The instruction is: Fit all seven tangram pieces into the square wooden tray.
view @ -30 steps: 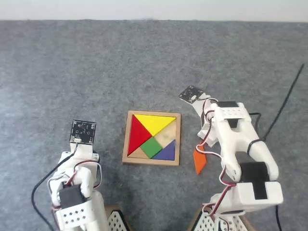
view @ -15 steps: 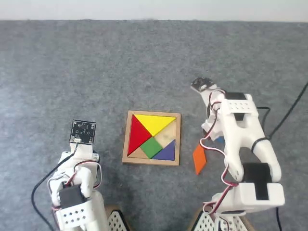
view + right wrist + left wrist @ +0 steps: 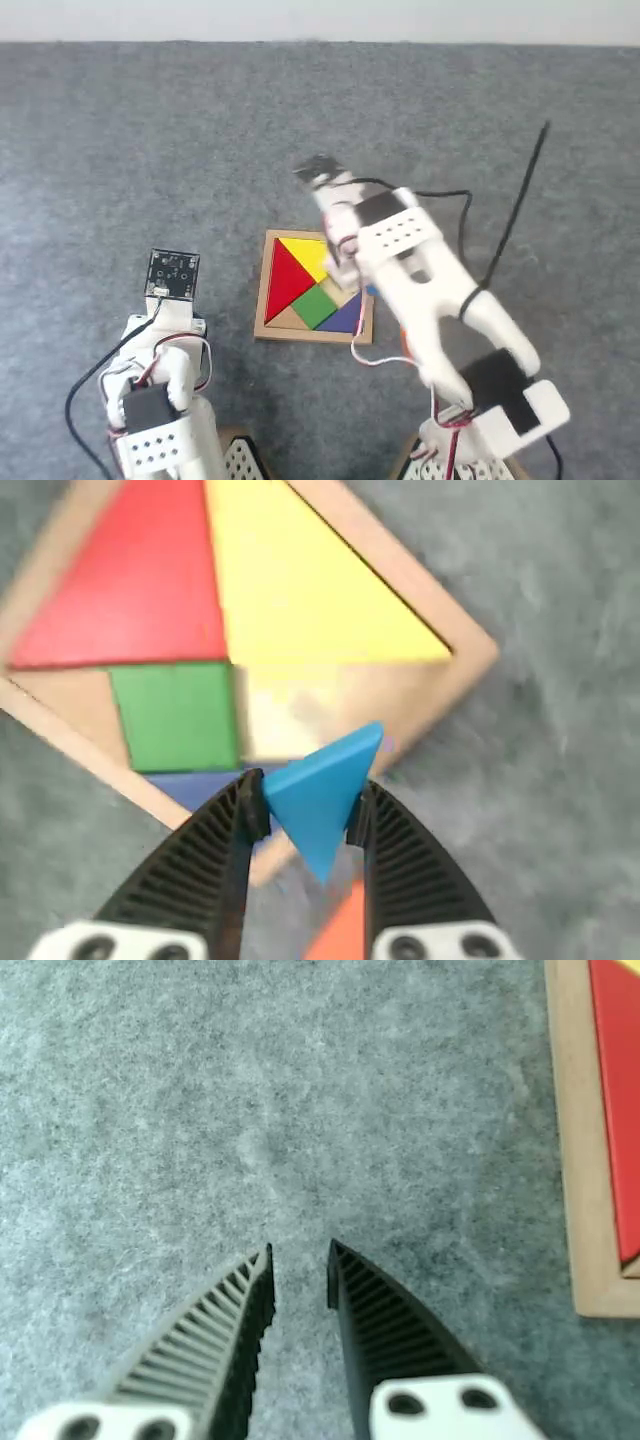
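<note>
Wooden tray (image 3: pixel 262 290) holds red triangle (image 3: pixel 283 280), yellow triangle (image 3: pixel 301 253), green square (image 3: pixel 315 305), navy piece (image 3: pixel 340 321); above it right gripper (image 3: pixel 305 792) pinches blue triangle (image 3: pixel 322 778); left gripper (image 3: pixel 300 1257) beside tray, slightly spread.

The square wooden tray (image 3: pixel 262 290) lies flat holding four coloured pieces (image 3: pixel 285 280), with a blue triangle (image 3: pixel 322 785) gripped above it.

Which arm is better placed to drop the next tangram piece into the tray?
Right. The right claw grips the blue triangle just above the bare gap in the wooden tray, beside the green square. The left claw sits empty over the carpet, off to the tray's side.
</note>
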Tool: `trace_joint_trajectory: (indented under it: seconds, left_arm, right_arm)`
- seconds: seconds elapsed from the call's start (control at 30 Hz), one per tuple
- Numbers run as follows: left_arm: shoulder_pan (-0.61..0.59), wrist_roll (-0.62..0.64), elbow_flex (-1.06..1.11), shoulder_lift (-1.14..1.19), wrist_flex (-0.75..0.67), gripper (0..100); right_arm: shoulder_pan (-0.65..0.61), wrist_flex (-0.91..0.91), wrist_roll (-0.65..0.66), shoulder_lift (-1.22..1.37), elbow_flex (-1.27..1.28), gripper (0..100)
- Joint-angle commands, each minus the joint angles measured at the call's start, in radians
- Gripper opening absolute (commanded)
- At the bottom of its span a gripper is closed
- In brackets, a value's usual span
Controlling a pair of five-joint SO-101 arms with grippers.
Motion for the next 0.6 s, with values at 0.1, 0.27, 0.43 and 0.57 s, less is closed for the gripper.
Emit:
trace_joint_trajectory:
  seconds: [0.1, 0.27, 0.43, 0.57]
  left_arm:
    - [0.003, 0.008, -0.008, -0.011, 0.006, 9]
    - [0.003, 0.008, -0.008, -0.011, 0.006, 9]
    - [0.003, 0.008, -0.008, -0.011, 0.006, 9]
    - [0.003, 0.008, -0.008, -0.011, 0.006, 9]
  right_arm:
    - [-0.039, -0.151, -0.181, 0.053, -0.028, 2.4]
    - [-0.051, -0.137, -0.189, 0.15, -0.074, 2.4]
    - [-0.064, -0.067, -0.181, 0.17, -0.115, 4.5]
    - [-0.067, -0.056, -0.144, 0.173, -0.118, 16.9]
